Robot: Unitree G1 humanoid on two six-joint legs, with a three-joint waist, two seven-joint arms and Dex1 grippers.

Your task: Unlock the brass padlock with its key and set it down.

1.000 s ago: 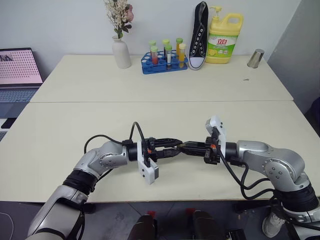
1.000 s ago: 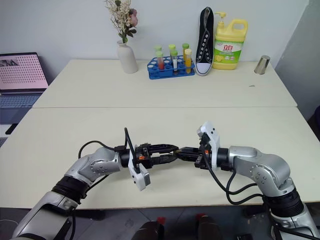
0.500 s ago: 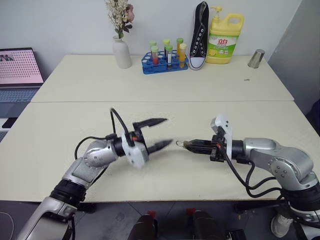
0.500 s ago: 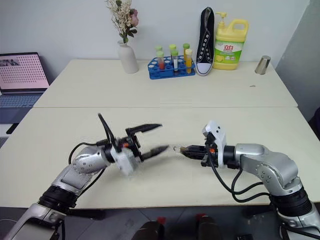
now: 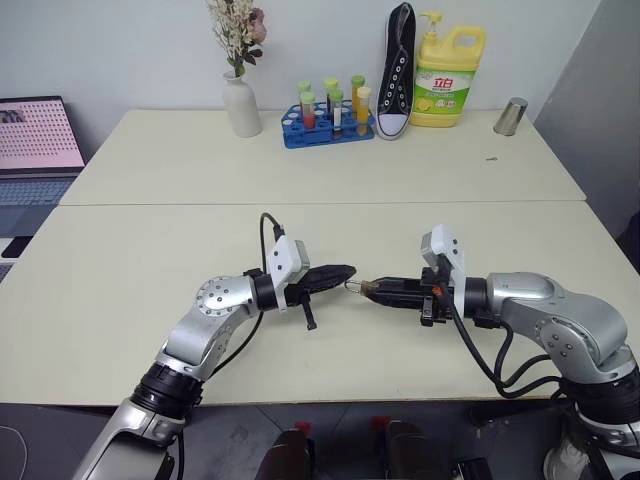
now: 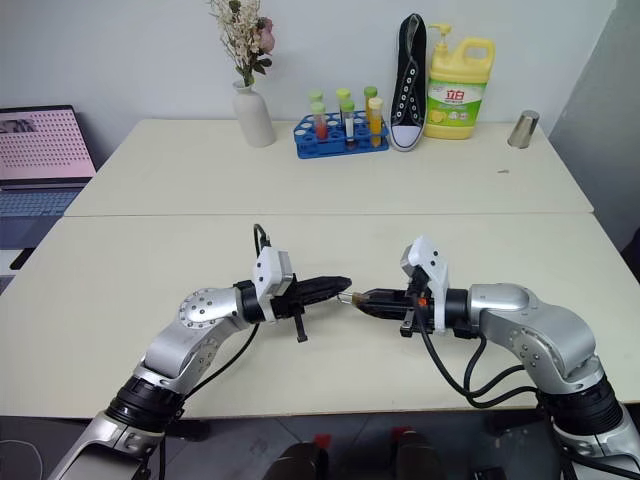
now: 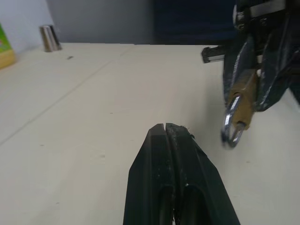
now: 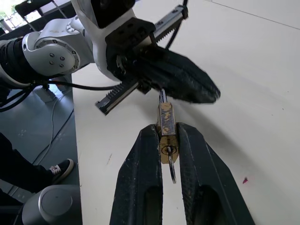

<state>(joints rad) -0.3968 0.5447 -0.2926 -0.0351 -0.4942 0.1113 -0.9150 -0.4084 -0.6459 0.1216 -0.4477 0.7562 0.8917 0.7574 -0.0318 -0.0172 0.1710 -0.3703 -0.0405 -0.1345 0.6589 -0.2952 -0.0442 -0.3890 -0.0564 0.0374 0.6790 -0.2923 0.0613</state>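
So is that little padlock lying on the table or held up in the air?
Held up: the right gripper pinches the brass padlock above the table, its shackle pointing toward the shut left gripper.

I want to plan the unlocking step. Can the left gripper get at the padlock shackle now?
Probably yes. The left gripper is shut just beside the padlock, which the right gripper holds above the table with the shackle sticking out, and nothing lies between them.

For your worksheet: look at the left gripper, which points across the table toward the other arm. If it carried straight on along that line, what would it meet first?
Most likely the brass padlock, shackle end first, held out between the right gripper's fingers. The shut left gripper points at it from close by, though its wrist view shows the padlock slightly off to one side, so it might just brush past.
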